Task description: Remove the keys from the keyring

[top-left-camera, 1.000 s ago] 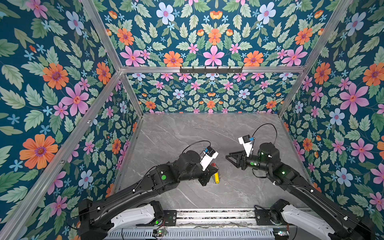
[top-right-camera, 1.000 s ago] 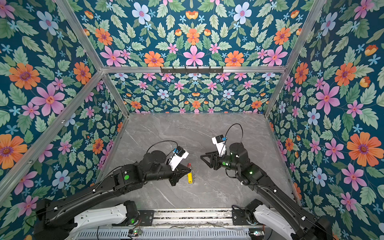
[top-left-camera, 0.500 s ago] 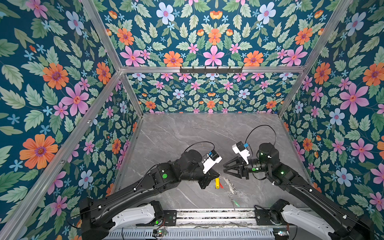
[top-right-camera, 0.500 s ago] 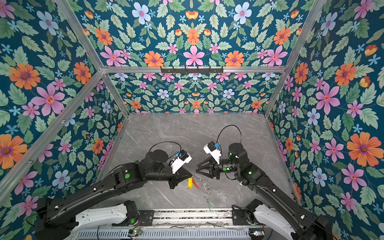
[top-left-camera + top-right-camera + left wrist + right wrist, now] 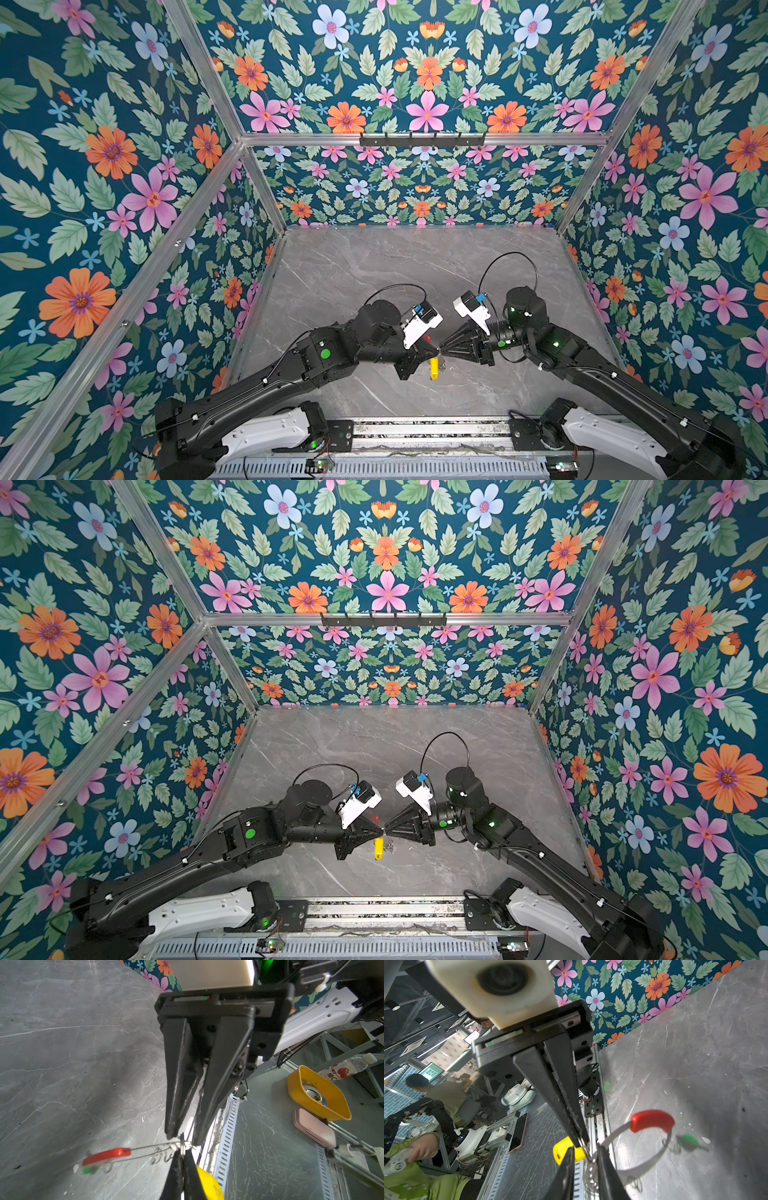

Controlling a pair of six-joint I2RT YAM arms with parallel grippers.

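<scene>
My left gripper (image 5: pixel 582 1141) is pinched together on the small silver split ring of the yellow key (image 5: pixel 560 1148), whose tag hangs at the near middle of the table (image 5: pixel 374 270). My right gripper (image 5: pixel 585 1153) meets it tip to tip, jaws a little apart with the keyring (image 5: pixel 615 1133) wire running between them (not clamped, as far as I can see). The green key (image 5: pixel 688 1141) dangles, blurred, just beside the red sleeve (image 5: pixel 652 1120).
</scene>
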